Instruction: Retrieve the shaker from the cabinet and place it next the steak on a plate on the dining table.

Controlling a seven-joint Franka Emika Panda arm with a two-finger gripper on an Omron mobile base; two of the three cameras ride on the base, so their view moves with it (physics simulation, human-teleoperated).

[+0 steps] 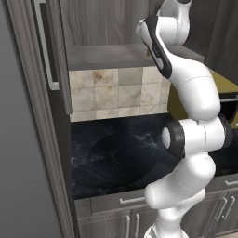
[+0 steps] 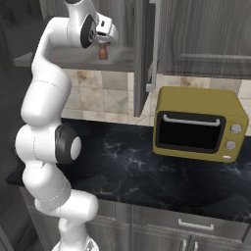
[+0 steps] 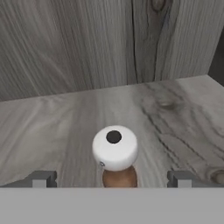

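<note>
- Reaching up into the open cabinet (image 2: pixel 88 56), the arm puts its gripper (image 3: pixel 113 179) just over the shaker (image 3: pixel 115 153)
- In the hand view the two fingertips (image 3: pixel 40 178) stand wide apart, one on each side of the shaker, with clear gaps to it; the jaws are open and grip nothing
- The shaker stands upright on the grey wood-grain shelf (image 3: pixel 175 113), its white knob top with a dark hole facing the camera and a bit of brown body showing below it
- The cabinet's back wall rises close behind the shaker, and a side wall meets the shelf at the right of the hand view
- In the right base view the shaker (image 2: pixel 103 52) shows as a small brown shape on the shelf, right under the gripper (image 2: pixel 109 40)
- The cabinet door (image 2: pixel 142 54) stands swung out, edge-on, with its silver bar handle (image 2: pixel 154 49) towards the microwave (image 2: pixel 198 125)
- The yellow microwave sits on the black marble counter (image 2: pixel 137 171), to the right of the open door, with beige tiles (image 2: pixel 95 93) on the wall below the shelf
- In the left base view the arm's upper links cover the shelf area; a tall grey panel with a long bar handle (image 1: pixel 44 46) stands at the left, and drawers (image 1: pixel 121 201) run under the counter
</note>
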